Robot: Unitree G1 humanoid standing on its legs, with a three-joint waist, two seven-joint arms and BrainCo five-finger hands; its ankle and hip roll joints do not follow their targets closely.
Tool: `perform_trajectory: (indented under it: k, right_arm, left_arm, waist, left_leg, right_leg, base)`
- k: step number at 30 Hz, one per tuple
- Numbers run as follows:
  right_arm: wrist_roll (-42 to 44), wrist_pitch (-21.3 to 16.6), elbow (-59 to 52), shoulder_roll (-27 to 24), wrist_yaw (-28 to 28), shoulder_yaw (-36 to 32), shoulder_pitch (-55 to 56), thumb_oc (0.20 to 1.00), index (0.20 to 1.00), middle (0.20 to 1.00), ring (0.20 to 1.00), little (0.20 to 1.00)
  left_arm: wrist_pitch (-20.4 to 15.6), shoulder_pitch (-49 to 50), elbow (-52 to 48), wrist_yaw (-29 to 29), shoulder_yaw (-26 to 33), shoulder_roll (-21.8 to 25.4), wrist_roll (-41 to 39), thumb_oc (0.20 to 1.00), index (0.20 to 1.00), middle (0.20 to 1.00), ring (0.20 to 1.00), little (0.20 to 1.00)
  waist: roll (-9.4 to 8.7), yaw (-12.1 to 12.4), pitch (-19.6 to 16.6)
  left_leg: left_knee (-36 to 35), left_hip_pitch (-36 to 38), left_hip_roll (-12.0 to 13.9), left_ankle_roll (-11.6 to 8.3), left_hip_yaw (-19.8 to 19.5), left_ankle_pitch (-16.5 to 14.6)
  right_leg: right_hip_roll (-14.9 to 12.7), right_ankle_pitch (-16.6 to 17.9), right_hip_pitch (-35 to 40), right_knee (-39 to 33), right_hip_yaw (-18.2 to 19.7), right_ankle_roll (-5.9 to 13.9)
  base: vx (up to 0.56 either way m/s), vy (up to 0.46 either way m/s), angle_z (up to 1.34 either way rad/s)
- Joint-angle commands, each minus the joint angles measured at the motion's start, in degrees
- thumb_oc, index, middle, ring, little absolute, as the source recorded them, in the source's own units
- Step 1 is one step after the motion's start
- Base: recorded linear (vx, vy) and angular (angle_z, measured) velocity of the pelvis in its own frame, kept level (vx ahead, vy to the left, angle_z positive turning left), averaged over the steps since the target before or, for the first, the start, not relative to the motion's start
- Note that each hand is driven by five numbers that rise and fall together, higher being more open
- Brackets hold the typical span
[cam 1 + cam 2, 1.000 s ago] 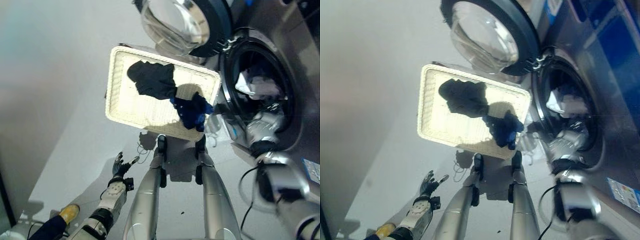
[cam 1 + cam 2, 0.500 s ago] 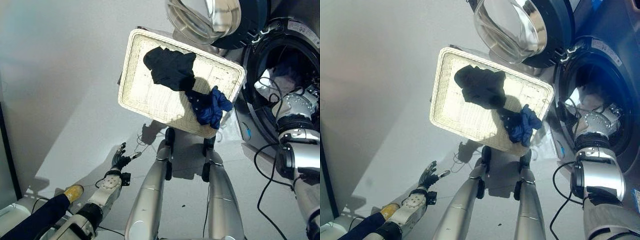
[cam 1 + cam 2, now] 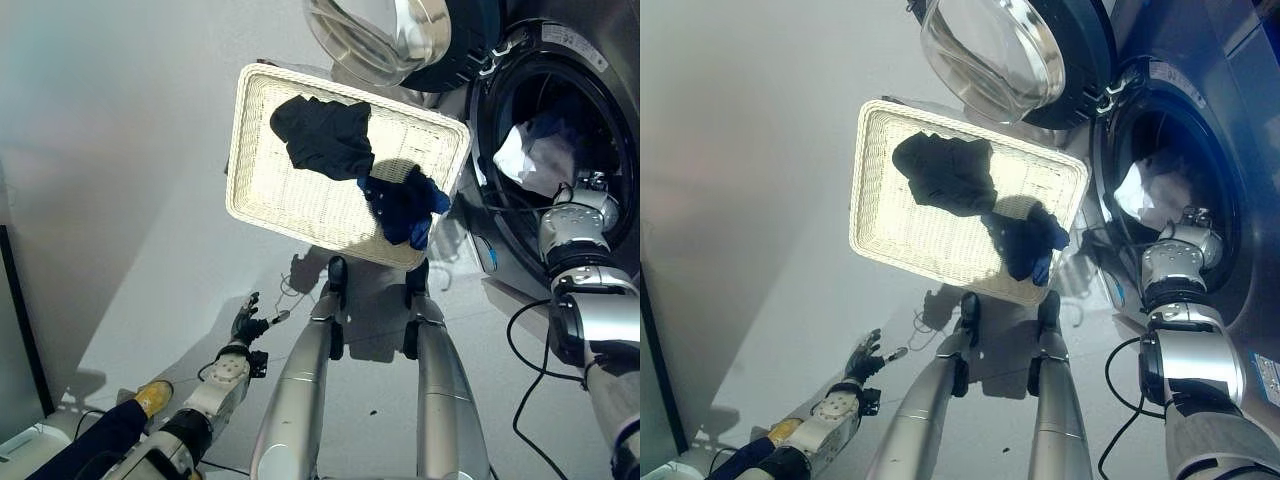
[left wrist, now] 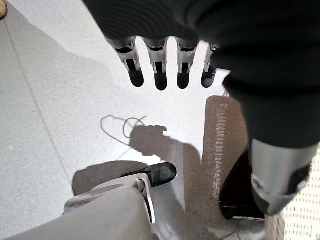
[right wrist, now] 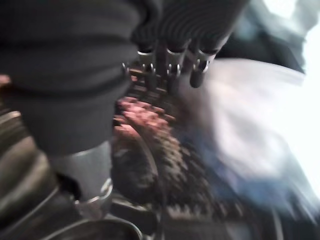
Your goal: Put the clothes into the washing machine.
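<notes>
Progress: part done | white garment (image 3: 530, 160) already in the washing machine drum (image 3: 560, 150) | your right hand (image 5: 172, 65) inside the drum, fingers straight, empty | left hand (image 4: 165, 70) relaxed, empty, low | left: black garment (image 3: 322, 136) and blue garment (image 3: 405, 205) in white basket (image 3: 250, 190).

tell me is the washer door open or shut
Open: the glass door is swung aside, and white laundry shows inside the drum.

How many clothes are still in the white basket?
2. A black garment lies toward the far side of the white basket, and a dark blue one sits at the corner nearest the washing machine. Something smaller could be hidden underneath them.
</notes>
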Motion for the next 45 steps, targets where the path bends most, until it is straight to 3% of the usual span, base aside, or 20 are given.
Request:
perform_trajectory:
  k: [1, 7, 8, 13, 14, 20, 23, 26, 31, 35, 36, 37, 38, 41, 42, 45]
  right_arm:
    - [-23.26, -3.66, -6.84, -2.93, -9.04, 4.78, 2.31, 1.0, 1.0, 1.0, 1.0, 1.0]
    - [-37.34, -4.98, -14.12, 4.21, -16.33, 4.92, 12.16, 1.0, 1.0, 1.0, 1.0, 1.0]
    - [-40.25, -6.39, -15.88, 7.12, -17.43, 5.43, 16.41, 1.0, 1.0, 1.0, 1.0, 1.0]
    - [-48.86, -7.2, -21.46, 12.11, -22.16, 8.64, 24.07, 1.0, 1.0, 1.0, 1.0, 1.0]
    - [-52.5, -7.06, -23.36, 13.76, -22.91, 10.39, 26.57, 1.0, 1.0, 1.0, 1.0, 1.0]
    - [-63.91, -1.71, -30.11, 15.39, -20.18, 18.08, 33.38, 1.0, 1.0, 1.0, 1.0, 1.0]
    - [-63.62, 0.83, -31.63, 15.41, -13.14, 21.96, 36.51, 1.0, 1.0, 1.0, 1.0, 1.0]
    - [-64.07, 2.19, -31.2, 15.19, -7.84, 24.25, 37.63, 1.0, 1.0, 1.0, 1.0, 1.0]
    - [-64.27, 5.18, -31.65, 13.39, 0.94, 27.45, 40.77, 1.0, 1.0, 1.0, 1.0, 1.0]
    - [-61.66, 7.46, -32.04, 11.53, 11.21, 30.39, 42.27, 1.0, 1.0, 1.0, 1.0, 1.0]
    - [-60.64, 7.82, -31.72, 10.87, 14.94, 31.84, 42.8, 1.0, 1.0, 1.0, 1.0, 1.0]
    - [-60.61, 7.72, -31.65, 10.7, 15.34, 32.08, 42.58, 1.0, 1.0, 1.0, 1.0, 1.0]
    - [-60.5, 7.79, -31.34, 9.97, 17.39, 33.33, 42.76, 1.0, 1.0, 1.0, 1.0, 1.0]
    - [-60.05, 8.42, -31.15, 9.11, 19.21, 35.04, 41.94, 1.0, 1.0, 1.0, 1.0, 1.0]
    - [-59.91, 8.58, -31.2, 8.68, 19.84, 35.83, 41.48, 1.0, 1.0, 1.0, 1.0, 1.0]
    - [-59.41, 8.85, -31.53, 8.27, 20.01, 36.72, 41.14, 1.0, 1.0, 1.0, 1.0, 1.0]
  left_arm:
    - [-6.48, 1.91, 0.04, 5.36, 3.09, -3.27, -3.99, 1.0, 1.0, 1.0, 1.0, 1.0]
    - [-14.52, 2.53, -0.73, 10.21, 8.42, -6.12, -6.87, 1.0, 1.0, 1.0, 1.0, 1.0]
    - [-16.87, 2.74, -1.63, 12.68, 9.5, -7.01, -6.15, 1.0, 1.0, 1.0, 1.0, 1.0]
    - [-21.74, 3.13, -5.37, 19.82, 12.37, -7.62, -2.18, 1.0, 1.0, 1.0, 1.0, 1.0]
    - [-23.74, 2.93, -7.38, 24.08, 13.16, -7.4, 0.82, 1.0, 1.0, 1.0, 1.0, 1.0]
    - [-28.45, 2.95, -15.93, 35.7, 16.85, -6.17, 13.78, 1.0, 1.0, 1.0, 1.0, 1.0]
    - [-29.1, 2.4, -20.6, 41.01, 19.09, -4.37, 22.37, 1.0, 1.0, 1.0, 1.0, 1.0]
    - [-28.02, 0.7, -21.83, 43.3, 19.89, -2.88, 27.84, 1.0, 1.0, 1.0, 1.0, 1.0]
    - [-20.57, -3.92, -21.02, 40.62, 19.29, 0.66, 33.16, 1.0, 1.0, 1.0, 1.0, 1.0]
    - [-11.98, -9.11, -17.73, 36.32, 18.25, 4.64, 32.49, 1.0, 1.0, 1.0, 1.0, 1.0]
    - [-7.92, -11.89, -15.03, 34.53, 17.09, 6.69, 31.23, 1.0, 1.0, 1.0, 1.0, 1.0]
    - [-7.33, -12.72, -14.36, 34.1, 17.05, 7.01, 30.87, 1.0, 1.0, 1.0, 1.0, 1.0]
    - [-3.87, -15.22, -11.25, 32.0, 16.3, 8.16, 29.39, 1.0, 1.0, 1.0, 1.0, 1.0]
    - [0.95, -20.16, -5.59, 28.94, 14.36, 10.05, 27.05, 1.0, 1.0, 1.0, 1.0, 1.0]
    - [4.04, -23.21, -1.84, 27.11, 12.92, 11.21, 25.38, 1.0, 1.0, 1.0, 1.0, 1.0]
    - [7.93, -26.78, 3.15, 23.88, 11.77, 12.73, 23.62, 1.0, 1.0, 1.0, 1.0, 1.0]
  waist:
    - [5.99, -0.7, -1.13]
    - [5.47, -1.69, -1.13]
    - [5.13, -2.22, -1.13]
    - [4.26, -3.06, -1.13]
    - [3.9, -3.28, -1.13]
    - [1.83, -4.28, -1.13]
    - [0.11, -4.99, -1.13]
    - [-1.12, -5.47, -1.13]
    - [-2.94, -7.32, -1.13]
    - [-4.26, -8.88, -1.13]
    - [-4.76, -9.56, -1.13]
    - [-4.9, -9.73, -1.13]
    - [-5.38, -10.3, -1.13]
    - [-6.11, -11.32, -1.13]
    - [-6.42, -12.08, -1.13]
    - [-6.85, -13.15, -1.13]
  left_leg:
    - [-3.61, 0.02, -1.76, -2.51, -1.6, 1.27]
    - [-4.24, -0.21, -1.69, -2.41, -1.18, 1.34]
    - [-4.28, 0.02, -1.97, -2.29, -1.28, 0.9]
    - [-5.27, 0.41, -1.99, -1.98, -1.11, 1.18]
    - [-5.64, 0.06, -1.9, -1.93, -1.12, 1.72]
    - [-6.7, 0.69, -1.93, -1.72, -1.19, 1.93]
    - [-7.19, 1.66, -2.0, -1.7, -1.28, 1.49]
    - [-7.42, 1.66, -1.9, -1.73, -1.15, 1.73]
    - [-6.3, 2.31, -1.97, -1.71, -0.45, 0.92]
    - [-4.94, 2.36, -2.08, -1.54, 0.57, 0.12]
    - [-4.2, 2.76, -2.14, -1.54, 1.07, -0.73]
    - [-4.19, 2.39, -2.19, -1.54, 1.21, -0.38]
    - [-3.39, 2.67, -2.33, -1.51, 1.62, -1.24]
    - [-2.05, 2.19, -2.66, -1.44, 2.46, -1.98]
    - [-1.18, 1.82, -2.77, -1.41, 3.1, -2.42]
    - [0.05, 1.4, -2.84, -1.37, 3.99, -3.26]
  right_leg:
    - [5.71, -8.33, -0.92, 6.87, -4.9, -0.48]
    - [6.01, -8.29, -1.51, 6.34, -4.0, -0.52]
    - [6.08, -8.71, -1.44, 6.41, -3.56, -0.47]
    - [6.29, -7.63, -0.87, 4.65, -2.87, -0.42]
    - [6.48, -6.51, -1.08, 3.68, -2.64, -0.36]
    - [6.59, -4.71, -0.2, 1.18, -1.85, 0.16]
    - [6.47, -3.86, 0.92, -0.53, -1.44, 0.7]
    - [6.53, -2.42, 1.2, -2.06, -1.22, 1.03]
    - [6.48, -0.96, 1.87, -3.79, -0.34, 1.61]
    - [6.29, -0.08, 1.92, -4.74, 0.1, 1.87]
    - [6.18, -0.21, 2.21, -4.84, 0.28, 2.07]
    - [6.12, 0.33, 1.88, -5.12, 0.32, 2.07]
    - [5.96, 0.23, 2.14, -5.24, 0.46, 2.23]
    - [5.58, 0.93, 1.65, -5.59, 0.8, 2.49]
    - [5.44, 1.26, 1.15, -5.57, 1.1, 2.59]
    - [5.17, 1.64, 0.42, -5.55, 1.55, 2.83]
  base:
    - [-0.01, 0.082, -0.03]
    - [-0.04, 0.064, -0.03]
    - [-0.04, 0.049, 0.0]
    - [-0.05, 0.057, 0.01]
    - [-0.05, 0.064, -0.01]
    - [-0.04, 0.054, -0.01]
    - [-0.04, 0.048, -0.03]
    - [-0.04, 0.052, -0.04]
    - [-0.02, 0.104, -0.06]
    - [-0.01, 0.114, -0.07]
    - [-0.01, 0.072, -0.11]
    - [0.01, 0.091, -0.14]
    - [-0.01, 0.058, -0.12]
    - [0.01, 0.064, -0.09]
    - [0.02, 0.055, -0.08]
    - [0.01, 0.054, -0.06]
